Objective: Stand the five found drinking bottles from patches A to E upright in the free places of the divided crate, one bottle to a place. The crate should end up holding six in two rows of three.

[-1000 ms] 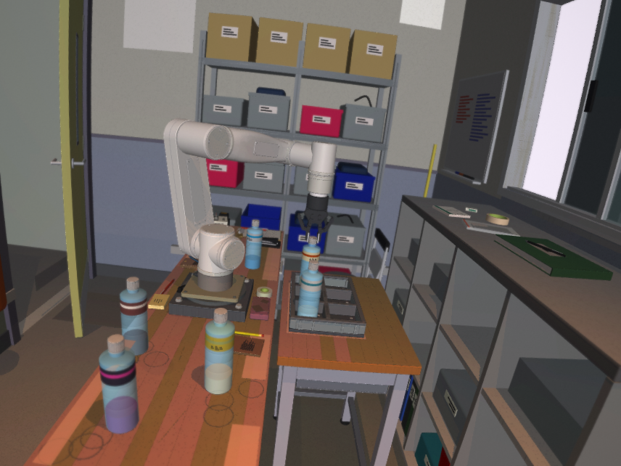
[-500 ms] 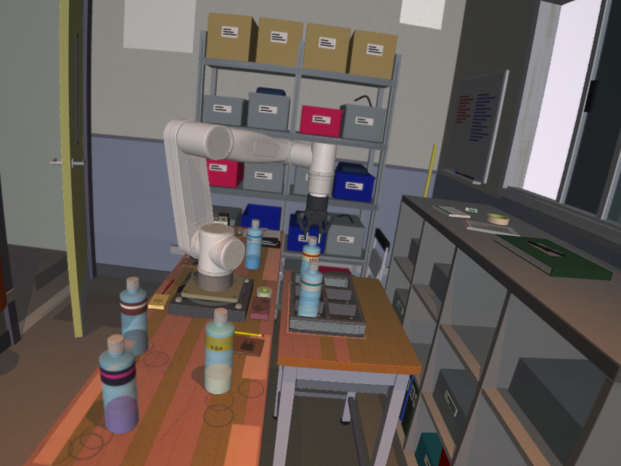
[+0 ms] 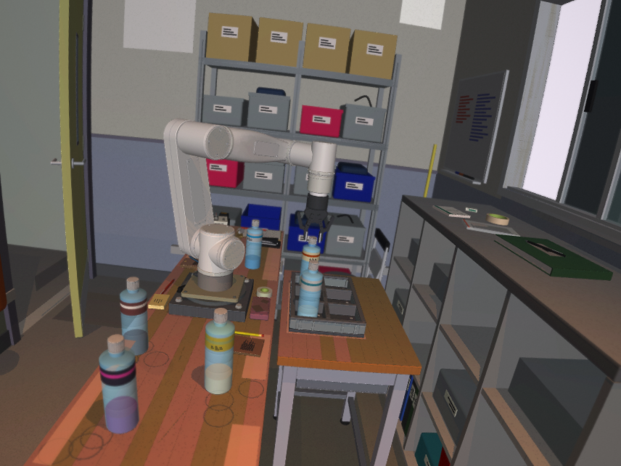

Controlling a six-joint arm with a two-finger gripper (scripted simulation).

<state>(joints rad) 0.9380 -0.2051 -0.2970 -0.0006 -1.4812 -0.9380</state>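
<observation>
The bottle with an orange band (image 3: 310, 257) stands upright in a far place of the left row of the divided crate (image 3: 327, 303), with my open gripper (image 3: 315, 235) directly above its cap, holding nothing. A second bottle with pale blue stripes (image 3: 310, 295) stands in the crate in front of it. Several bottles stand on the long bench: a yellow-banded one (image 3: 219, 352), a pink-and-black-banded one (image 3: 119, 386), a brown-banded one (image 3: 134, 315), and a small blue one (image 3: 253, 237) beside my base.
The crate's dividers and rim surround the placed bottles on the small orange table (image 3: 346, 332). My base (image 3: 215, 280) sits on the long bench. A shelving rack (image 3: 297, 140) stands behind. A cabinet (image 3: 507, 306) lines the right side.
</observation>
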